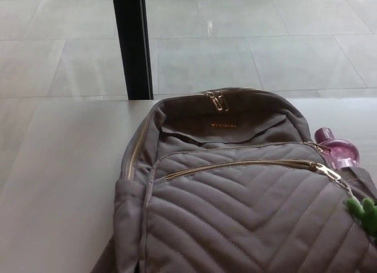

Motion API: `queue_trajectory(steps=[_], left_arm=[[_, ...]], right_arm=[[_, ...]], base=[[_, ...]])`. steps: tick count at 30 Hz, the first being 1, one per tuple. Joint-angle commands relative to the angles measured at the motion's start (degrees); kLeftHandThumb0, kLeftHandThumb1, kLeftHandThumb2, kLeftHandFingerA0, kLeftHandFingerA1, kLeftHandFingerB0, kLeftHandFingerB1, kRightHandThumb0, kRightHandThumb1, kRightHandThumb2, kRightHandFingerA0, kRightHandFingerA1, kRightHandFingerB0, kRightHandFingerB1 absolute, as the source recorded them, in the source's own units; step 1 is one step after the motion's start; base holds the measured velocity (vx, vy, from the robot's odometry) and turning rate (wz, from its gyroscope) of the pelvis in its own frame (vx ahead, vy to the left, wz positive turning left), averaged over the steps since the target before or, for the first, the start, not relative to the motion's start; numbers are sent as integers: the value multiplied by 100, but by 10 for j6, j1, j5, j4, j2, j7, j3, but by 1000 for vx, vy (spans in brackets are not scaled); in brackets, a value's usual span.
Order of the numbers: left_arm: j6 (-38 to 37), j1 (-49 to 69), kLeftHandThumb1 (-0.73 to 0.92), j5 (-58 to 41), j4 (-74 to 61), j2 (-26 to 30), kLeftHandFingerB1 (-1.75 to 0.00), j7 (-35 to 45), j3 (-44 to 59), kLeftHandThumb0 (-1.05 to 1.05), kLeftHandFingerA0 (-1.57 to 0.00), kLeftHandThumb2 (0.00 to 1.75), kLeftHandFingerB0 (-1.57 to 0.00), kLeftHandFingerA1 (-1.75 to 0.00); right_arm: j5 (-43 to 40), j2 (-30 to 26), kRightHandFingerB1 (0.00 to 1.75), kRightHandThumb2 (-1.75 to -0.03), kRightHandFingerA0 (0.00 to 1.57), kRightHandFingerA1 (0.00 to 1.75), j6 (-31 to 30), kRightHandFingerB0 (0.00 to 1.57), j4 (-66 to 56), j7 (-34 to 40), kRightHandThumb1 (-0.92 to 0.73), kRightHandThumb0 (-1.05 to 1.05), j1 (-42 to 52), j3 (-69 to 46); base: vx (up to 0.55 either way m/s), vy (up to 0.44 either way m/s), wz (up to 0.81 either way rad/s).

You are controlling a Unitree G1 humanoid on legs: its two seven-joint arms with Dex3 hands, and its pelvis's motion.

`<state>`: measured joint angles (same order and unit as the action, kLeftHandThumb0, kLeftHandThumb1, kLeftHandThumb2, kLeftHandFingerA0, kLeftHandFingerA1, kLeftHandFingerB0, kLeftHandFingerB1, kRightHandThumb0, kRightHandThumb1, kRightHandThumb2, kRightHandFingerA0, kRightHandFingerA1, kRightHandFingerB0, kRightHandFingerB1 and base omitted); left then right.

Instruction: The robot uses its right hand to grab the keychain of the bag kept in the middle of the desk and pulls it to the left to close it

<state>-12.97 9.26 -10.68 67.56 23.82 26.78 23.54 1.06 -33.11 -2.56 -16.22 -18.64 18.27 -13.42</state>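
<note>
**A:** Entry one: what is hidden or cut off?

**B:** Neither the left hand nor the right hand shows, so the state of the fingers cannot be told, and nothing can be placed against them. The bag's (235, 214) lower part runs off the bottom edge and its right corner off the right edge. The pink bottle (340, 150) is half hidden behind the bag's right shoulder. The gold lettering (222, 125) on the upper front panel is too small to read.

**A:** Entry two: the bag?

**B:** Grey-brown, quilted in chevrons, lying face up on the pale table (59, 185), top end away from the camera. The top opening is zipped shut, with a pair of gold zip pulls (217, 101) at its far rim. A gold front zip (235, 166) crosses the face, and its slider (330, 172) sits at the right end. Whether the teeth are joined cannot be told.

**A:** Entry three: the keychain?

**B:** Green and fuzzy, the keychain (365, 213) lies on the bag's right side just below the slider, partly clipped by the right edge.

**A:** Surroundings?

**B:** A black post (132, 43) stands behind the table, and a tiled floor (265, 49) lies beyond.
</note>
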Motion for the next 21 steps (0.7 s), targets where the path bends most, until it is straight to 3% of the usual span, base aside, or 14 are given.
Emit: queue_trajectory(steps=[1, 6, 9, 10, 12, 14, 21], left_arm=[[-14, 4, 92, -4, 0, 9, -43, 6, -2, -82, -59, 79, -51, -54], [-12, 1, 92, -5, 3, 8, -43, 7, -1, -82, -59, 79, -52, -53], [-11, 4, 92, -7, -4, 6, -44, 8, -1, -81, -58, 78, -49, -55], [-11, 4, 92, -8, -2, 5, -45, 7, 0, -81, -57, 81, -49, -54], [-12, 1, 92, -15, 4, 2, -45, 8, 8, -86, -57, 84, -48, -54], [-11, 1, 92, -17, 4, 1, -45, 9, 10, -86, -57, 85, -48, -54], [-6, 1, 92, -24, 3, -2, -48, 2, 17, -85, -62, 87, -52, -58]], right_arm=[[18, -13, 34, -57, 34, 114, -26, 46, 17, -18, -61, -38, -4, 12], [19, -19, 33, -58, 40, 103, -51, 43, 17, -29, -61, -39, -16, 30], [9, -18, 34, -58, 44, 114, -61, 43, 22, -36, -61, -37, -24, 34], [7, -18, 35, -58, 56, 116, -60, 43, 26, -38, -61, -35, -27, 35], [-2, -13, 36, -59, 64, 119, -57, 43, 31, -41, -62, -32, -36, 36], [-7, -9, 36, -59, 64, 124, -65, 43, 27, -42, -62, -32, -42, 36], [12, -28, 33, -58, 59, 116, -70, 40, -14, -49, -65, -41, -51, 48]], base=[[0, 0, 0], [0, 0, 0], [0, 0, 0], [0, 0, 0], [0, 0, 0], [0, 0, 0], [0, 0, 0]])
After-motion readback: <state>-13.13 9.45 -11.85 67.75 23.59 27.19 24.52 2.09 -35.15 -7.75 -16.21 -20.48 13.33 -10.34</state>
